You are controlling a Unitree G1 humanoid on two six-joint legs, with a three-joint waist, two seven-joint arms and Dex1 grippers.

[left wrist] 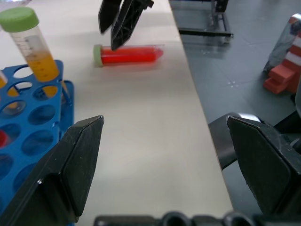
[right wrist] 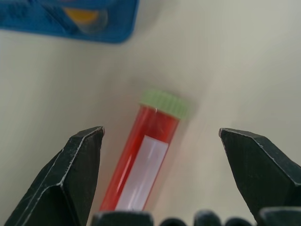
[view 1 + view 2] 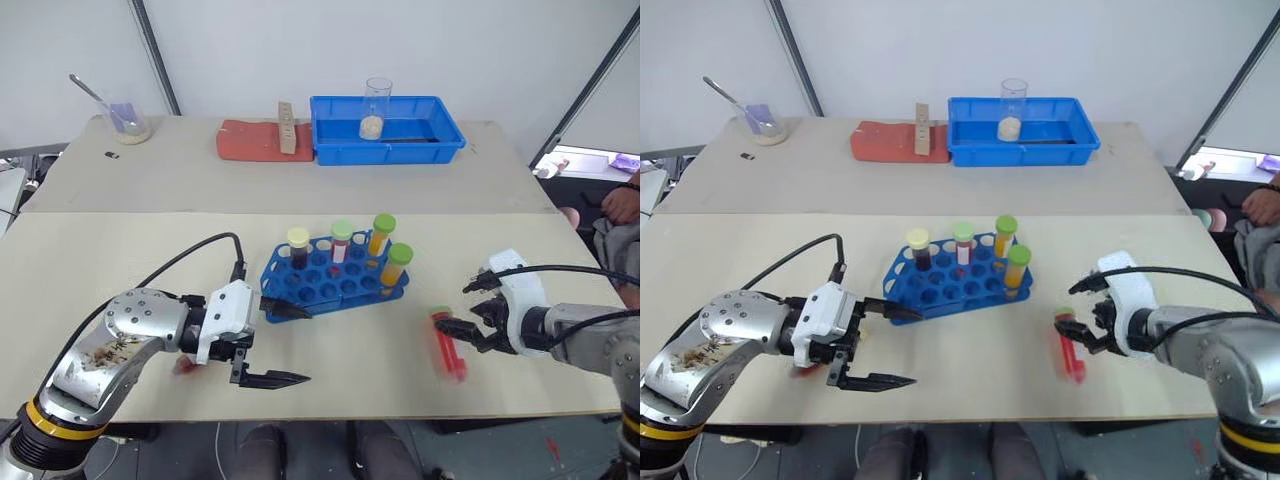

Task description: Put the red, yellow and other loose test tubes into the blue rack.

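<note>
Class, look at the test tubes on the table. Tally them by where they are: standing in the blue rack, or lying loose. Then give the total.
Standing in the blue rack: 4 (one yellow-capped, three green-capped)
Lying loose on the table: 2 (red tube, by the right pincer; another, partly hidden under the left arm)
Total: 6

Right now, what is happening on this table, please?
A two-armed robot is sorting capped plastic test tubes into a blue plastic rack, which already holds four upright tubes. One red-filled tube with a green cap lies loose on the beige table, to the right of the rack. The right pincer is open, its fingers on either side of that tube but not closed on it. The left pincer is open and empty at the rack's left end.
</note>
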